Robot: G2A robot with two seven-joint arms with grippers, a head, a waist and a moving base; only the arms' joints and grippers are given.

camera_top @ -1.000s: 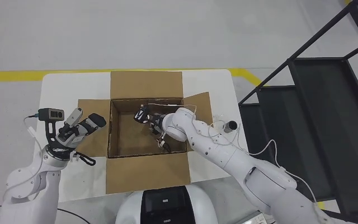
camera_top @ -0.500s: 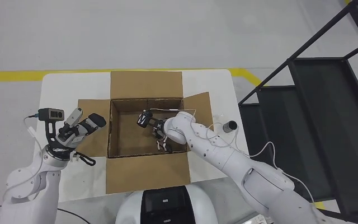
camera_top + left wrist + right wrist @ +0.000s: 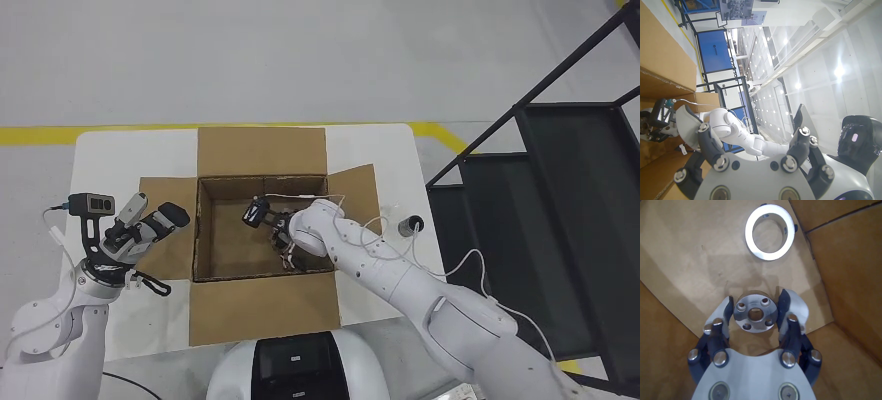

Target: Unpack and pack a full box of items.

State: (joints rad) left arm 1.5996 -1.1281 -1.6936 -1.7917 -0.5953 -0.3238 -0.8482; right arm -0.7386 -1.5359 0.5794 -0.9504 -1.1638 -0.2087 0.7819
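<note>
Cardboard walls close round the right hand (image 3: 755,306), whose arm bends over the near right flap and points at a slant down into the open box (image 3: 262,225). Its fingers stand apart, one on each side of a disc (image 3: 755,313), pads just beside the rim; I cannot tell whether they touch it. The left hand (image 3: 150,225) hangs over the bench (image 3: 110,160) just left of the box's left flap, tilted upward, its fingers spread wide with nothing between them. The disc is dull grey steel and lies flat on the box floor, with one centre bore and four small holes around it. Near it, closer to the middle of a long wall of the box, lies a ring (image 3: 770,256) of bright silvery metal, thick-walled, with small holes through its side. That makes two metal parts in the box. One small dark cylinder (image 3: 410,226) stands on the bench just right of the box.
</note>
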